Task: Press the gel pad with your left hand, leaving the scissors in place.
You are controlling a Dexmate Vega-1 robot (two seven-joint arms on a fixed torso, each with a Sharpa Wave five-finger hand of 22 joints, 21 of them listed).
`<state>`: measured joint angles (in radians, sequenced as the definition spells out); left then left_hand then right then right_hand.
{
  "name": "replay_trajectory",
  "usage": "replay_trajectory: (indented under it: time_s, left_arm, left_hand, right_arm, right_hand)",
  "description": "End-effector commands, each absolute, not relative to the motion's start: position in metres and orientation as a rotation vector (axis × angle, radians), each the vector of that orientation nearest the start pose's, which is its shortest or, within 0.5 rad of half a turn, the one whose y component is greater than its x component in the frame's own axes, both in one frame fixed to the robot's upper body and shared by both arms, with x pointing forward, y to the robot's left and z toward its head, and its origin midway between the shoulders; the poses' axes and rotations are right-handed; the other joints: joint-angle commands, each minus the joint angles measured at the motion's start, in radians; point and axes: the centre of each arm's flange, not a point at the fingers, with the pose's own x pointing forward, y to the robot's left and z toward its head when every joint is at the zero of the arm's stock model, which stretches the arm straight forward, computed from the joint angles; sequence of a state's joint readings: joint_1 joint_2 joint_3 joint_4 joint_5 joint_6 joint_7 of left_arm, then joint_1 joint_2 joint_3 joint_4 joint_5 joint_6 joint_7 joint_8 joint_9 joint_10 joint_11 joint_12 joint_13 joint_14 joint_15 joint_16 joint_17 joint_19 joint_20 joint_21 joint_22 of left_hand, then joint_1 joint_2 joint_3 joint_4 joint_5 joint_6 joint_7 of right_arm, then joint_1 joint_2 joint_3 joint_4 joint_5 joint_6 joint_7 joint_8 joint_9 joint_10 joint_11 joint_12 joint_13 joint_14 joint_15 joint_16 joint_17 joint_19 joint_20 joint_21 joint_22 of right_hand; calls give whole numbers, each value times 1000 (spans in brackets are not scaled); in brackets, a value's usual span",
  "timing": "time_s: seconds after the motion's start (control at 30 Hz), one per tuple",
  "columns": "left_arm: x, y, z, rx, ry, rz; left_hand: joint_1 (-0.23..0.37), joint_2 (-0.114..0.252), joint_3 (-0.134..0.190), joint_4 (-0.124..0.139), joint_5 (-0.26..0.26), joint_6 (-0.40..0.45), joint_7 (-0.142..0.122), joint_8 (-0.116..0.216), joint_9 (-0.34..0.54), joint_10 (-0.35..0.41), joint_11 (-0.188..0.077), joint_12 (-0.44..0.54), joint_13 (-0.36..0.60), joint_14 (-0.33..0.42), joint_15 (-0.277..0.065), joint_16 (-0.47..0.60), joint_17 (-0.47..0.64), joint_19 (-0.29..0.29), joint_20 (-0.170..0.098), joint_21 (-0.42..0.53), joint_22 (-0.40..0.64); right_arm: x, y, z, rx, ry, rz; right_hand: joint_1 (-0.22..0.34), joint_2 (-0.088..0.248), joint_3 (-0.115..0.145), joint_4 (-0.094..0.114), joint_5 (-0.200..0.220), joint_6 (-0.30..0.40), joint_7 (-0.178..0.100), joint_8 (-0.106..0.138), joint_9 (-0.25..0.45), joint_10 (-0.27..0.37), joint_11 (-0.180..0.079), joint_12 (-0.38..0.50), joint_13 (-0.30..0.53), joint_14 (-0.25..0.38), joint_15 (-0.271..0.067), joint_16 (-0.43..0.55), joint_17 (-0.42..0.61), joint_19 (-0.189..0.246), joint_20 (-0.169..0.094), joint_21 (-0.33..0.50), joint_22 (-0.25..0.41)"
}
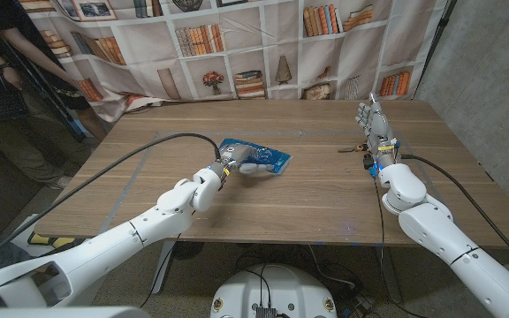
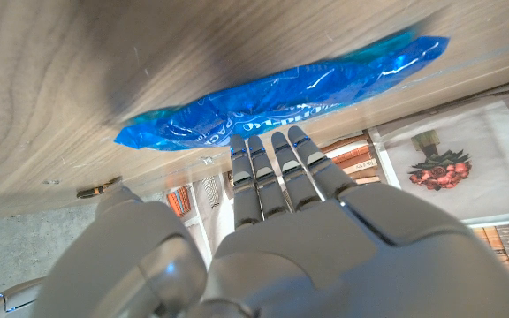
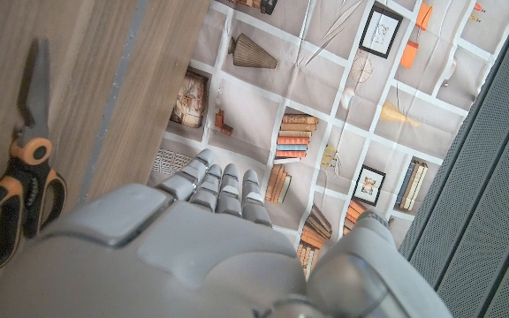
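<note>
A: Where does your left hand (image 1: 237, 165) sit, and how far is it open?
B: It lies on the near edge of the gel pad (image 1: 256, 158), around the middle of the worktop (image 1: 307, 203). In the left wrist view your fingers (image 2: 272, 168) are straight and side by side, tips at the pad's edge. They grip nothing; whether they bear down or only touch, you cannot tell.

A: How does the gel pad look?
B: A flat blue pouch, glossy and creased, with pale lettering too blurred to read. It lies at a slant on the wood.

A: And your right hand (image 1: 376, 132)?
B: It stands upright near the worktop's right side, fingers extended and close together, holding nothing.

A: Where are the scissors (image 1: 357, 148)?
B: Just beside that right hand, on its inner side, flat on the worktop. The right wrist view shows black-and-orange handles and closed blades, apart from the hand.
</note>
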<state>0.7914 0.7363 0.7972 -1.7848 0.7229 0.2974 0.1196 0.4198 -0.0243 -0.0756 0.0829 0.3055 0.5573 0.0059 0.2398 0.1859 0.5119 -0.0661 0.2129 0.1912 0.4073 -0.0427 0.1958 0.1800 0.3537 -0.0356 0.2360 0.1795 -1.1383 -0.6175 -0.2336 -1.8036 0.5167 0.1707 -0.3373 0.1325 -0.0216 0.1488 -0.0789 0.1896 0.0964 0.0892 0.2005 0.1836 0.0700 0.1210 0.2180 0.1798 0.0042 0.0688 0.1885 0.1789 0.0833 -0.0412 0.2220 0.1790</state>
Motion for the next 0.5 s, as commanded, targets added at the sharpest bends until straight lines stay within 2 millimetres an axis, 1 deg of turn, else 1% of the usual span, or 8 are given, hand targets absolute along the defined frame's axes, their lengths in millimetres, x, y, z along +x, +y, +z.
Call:
replay_trajectory:
  time_s: [0.03, 0.13, 0.43, 0.5]
  left_arm:
    - [579, 156, -35, 1495, -736, 60]
    - [576, 156, -32, 1486, -739, 65]
    - [558, 155, -15, 1488, -794, 123]
    - [555, 156, -12, 1491, -803, 132]
  left_hand:
    - [4, 9, -7, 4, 9, 2, -5, -1, 0, 3, 0, 1, -1, 7, -27, 2, 3, 8, 3, -2, 4]
    - [4, 10, -7, 4, 9, 2, -6, -2, 0, 3, -1, 0, -1, 8, -28, 1, 4, 7, 3, -2, 4]
    - [4, 12, -9, 5, 9, -9, -2, -9, 0, -9, 6, -6, 0, 4, -25, -1, 4, 3, 5, -6, 4]
    - [4, 13, -10, 6, 9, -13, -1, -12, 1, -10, 4, -7, 0, 3, -24, -2, 4, 0, 5, -7, 4]
  right_arm:
    - [554, -294, -15, -6, -680, -8]
    - [554, -294, -15, -10, -681, -4]
    - [555, -295, -16, -1, -691, 3]
    - [554, -295, -16, -5, -693, 6]
  right_hand:
    - [5, 10, -4, -3, 8, 5, 2, -3, 6, 9, 1, -1, 5, 6, 2, -3, 3, 9, -20, -4, 6]
    - [5, 10, -4, -3, 8, 5, 2, -3, 6, 9, 2, -1, 5, 5, 1, -3, 3, 9, -19, -4, 6]
    - [5, 10, -5, -4, 8, 5, 1, -3, 6, 10, 1, -1, 5, 6, 2, -3, 3, 10, -19, -5, 6]
    - [5, 10, -5, -4, 8, 5, 2, -3, 6, 10, 1, -1, 5, 6, 1, -3, 3, 10, -19, -5, 6]
